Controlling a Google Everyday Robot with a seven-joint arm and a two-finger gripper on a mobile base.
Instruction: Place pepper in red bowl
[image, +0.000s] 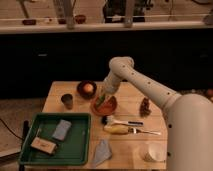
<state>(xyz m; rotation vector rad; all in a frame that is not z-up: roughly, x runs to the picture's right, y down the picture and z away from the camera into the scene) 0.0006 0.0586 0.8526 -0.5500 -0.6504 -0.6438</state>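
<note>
Looking first at the gripper, we see it hanging low over the red bowl, just above the bowl's left half. We cannot tell how its fingers stand, wide or closed. Something slim and green, which we take to be the pepper, sits right at the tip, slanting down into the bowl. We cannot tell if it touches the bowl floor yet.

We think the job is nearly done. What is left is to be sure the pepper is free and lift away. To do this well, we should keep the tip over the middle of the bowl, not its edge, so the pepper cannot slide out onto the bench. Any opening should be done low down, so the pepper does not bounce. Then we should rise straight up, so we do not tip the bowl.

Around the bowl, we should watch a few things. The dark brown bowl with the orange ball sits just to the far left, close by. A small dark cup stands further left. Near us lie a yellow corn-like piece and a brush. The green tray is at the near left, well apart.
</note>
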